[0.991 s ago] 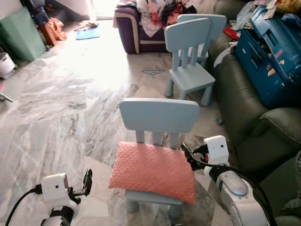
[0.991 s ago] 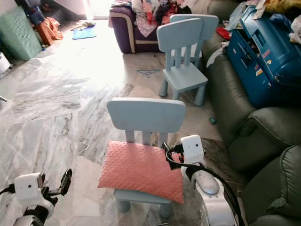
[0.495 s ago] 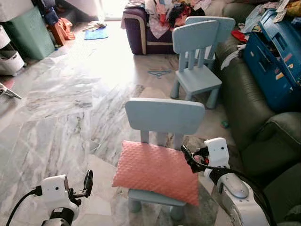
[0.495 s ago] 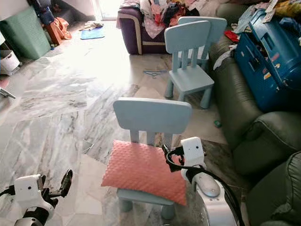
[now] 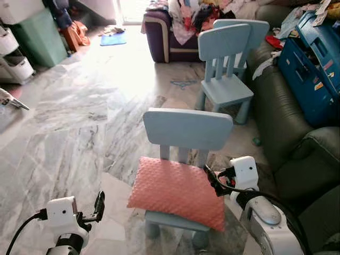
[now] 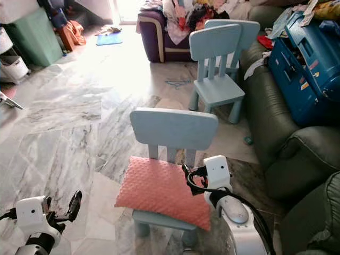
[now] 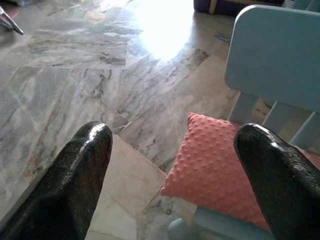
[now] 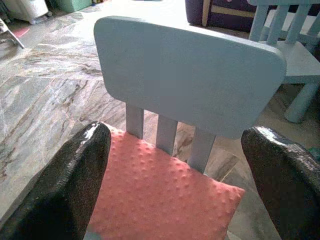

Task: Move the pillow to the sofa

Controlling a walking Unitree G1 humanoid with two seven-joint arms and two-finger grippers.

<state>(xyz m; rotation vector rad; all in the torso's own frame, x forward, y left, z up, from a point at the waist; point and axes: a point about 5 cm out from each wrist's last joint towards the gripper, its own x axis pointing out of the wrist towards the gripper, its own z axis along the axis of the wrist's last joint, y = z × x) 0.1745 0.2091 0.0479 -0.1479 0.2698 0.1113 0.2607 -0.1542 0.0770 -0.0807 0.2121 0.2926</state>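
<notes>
Sofa (image 5: 289, 122), dark green, runs along the robot's right, with a blue case (image 5: 313, 58) lying on it further back. Straight ahead stands a pale blue chair (image 5: 188, 130), its back toward the far room, and a second chair (image 5: 226, 53) beyond it. On the near chair's seat lies the pillow (image 5: 178, 186), salmon and dimpled, its corners hanging past the seat edge.

Right gripper (image 5: 212, 178) hovers at the pillow's right edge, just beside the chair's back posts; in the right wrist view its fingers (image 8: 65, 180) are spread wide, the pillow lying between and below them, not yet held. Left gripper (image 5: 98, 204) sits lower and off to the left, well above the floor, fingers (image 7: 75, 175) also apart, the pillow's left corner ahead of it but well clear.

Risks, as I judge them: closing on the chair's slats instead of the pillow, since the right gripper is so near them; or a one-sided pinch letting the soft pillow sag and slide to the floor.
</notes>
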